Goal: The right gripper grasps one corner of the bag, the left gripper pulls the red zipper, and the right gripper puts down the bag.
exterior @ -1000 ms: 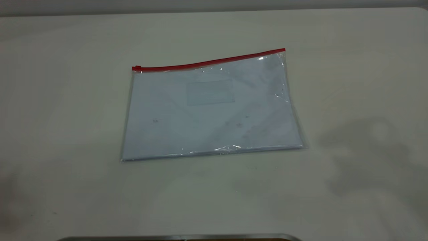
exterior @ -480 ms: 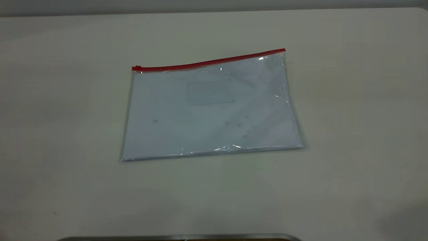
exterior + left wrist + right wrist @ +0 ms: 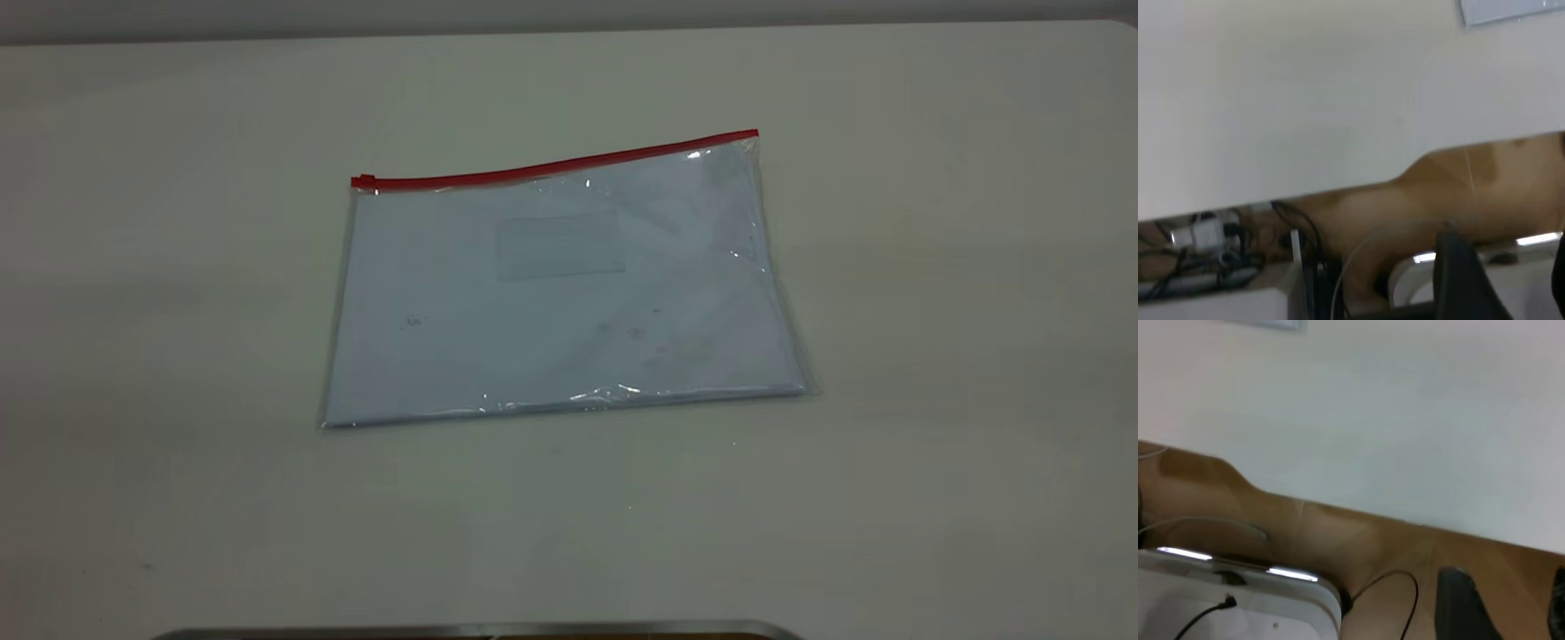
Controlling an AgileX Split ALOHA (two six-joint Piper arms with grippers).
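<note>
The bag (image 3: 560, 293) lies flat on the table, a clear pouch with a pale blue-white sheet inside. The red zipper (image 3: 556, 165) runs along its far long edge, with the slider tab (image 3: 364, 182) at the left end. The corner of the bag (image 3: 756, 136) is at the far right, beside the crinkled short edge. Neither gripper shows in the exterior view. The left gripper (image 3: 1508, 280) is open and empty, off the table's edge. The right gripper (image 3: 1510, 607) is open and empty, also off the table's edge. A bit of the bag shows in the left wrist view (image 3: 1511, 8) and in the right wrist view (image 3: 1271, 323).
The white table (image 3: 933, 267) spreads wide round the bag. A metal edge (image 3: 480, 631) runs along the near side. Below the table edge the wrist views show a wooden floor (image 3: 1338, 533), cables (image 3: 1218, 247) and a white box (image 3: 1218, 607).
The dark shadow on the table at the right has slid off and faded away. The bag has not moved.
</note>
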